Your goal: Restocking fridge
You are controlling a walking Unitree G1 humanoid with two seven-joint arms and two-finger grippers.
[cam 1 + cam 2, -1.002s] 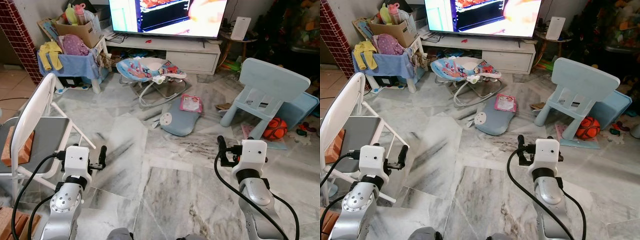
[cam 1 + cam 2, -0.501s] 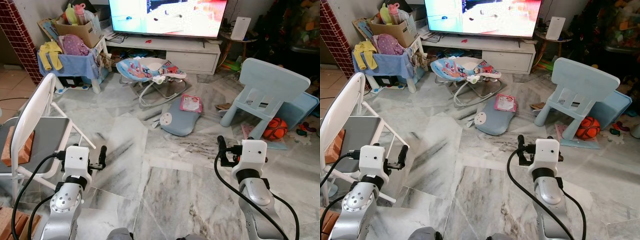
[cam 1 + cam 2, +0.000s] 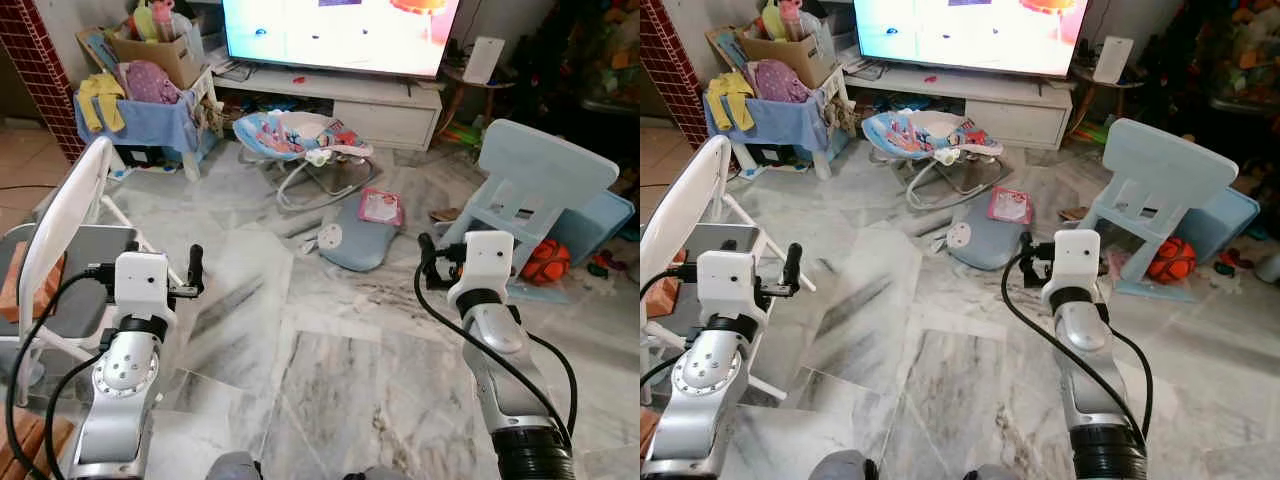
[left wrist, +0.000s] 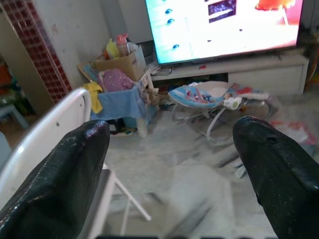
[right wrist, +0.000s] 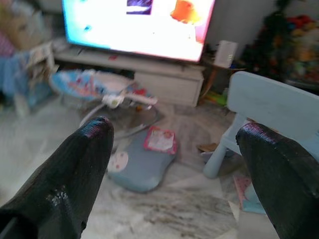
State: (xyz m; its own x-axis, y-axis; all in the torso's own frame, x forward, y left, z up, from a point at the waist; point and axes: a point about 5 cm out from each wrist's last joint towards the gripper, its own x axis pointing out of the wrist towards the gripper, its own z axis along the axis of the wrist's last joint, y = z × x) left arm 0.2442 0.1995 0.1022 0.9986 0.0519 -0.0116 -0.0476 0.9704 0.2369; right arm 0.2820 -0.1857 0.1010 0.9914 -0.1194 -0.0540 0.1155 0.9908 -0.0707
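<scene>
As neither a fridge nor any stock can be made out, the grippers stand in for the task's things: both are raised over a marble floor (image 3: 330, 350) in a living room. The left gripper (image 4: 172, 164) is spread wide, its two black fingers (image 4: 65, 174) well apart with nothing between them; it hangs just beside a white folding chair (image 3: 70, 215) on the robot's left. The right gripper (image 5: 174, 169) is likewise spread wide and empty, held near a pale blue child's chair (image 3: 535, 185) standing on the floor to the right. An orange ball (image 3: 547, 258) lies beneath that chair. Between the arms and farther off, a blue-grey cushion (image 3: 362, 243) lies flat with a pink booklet (image 3: 382, 206) at its far edge. Beyond it stands a baby bouncer (image 3: 300, 140), then a white TV stand (image 3: 370, 105) carrying a lit television (image 3: 340, 30). Far left, a small table draped in blue cloth (image 3: 150, 115) bears a cardboard box (image 3: 160, 50) and yellow gloves (image 3: 100, 98). A red brick wall (image 3: 35, 70) edges the scene.
</scene>
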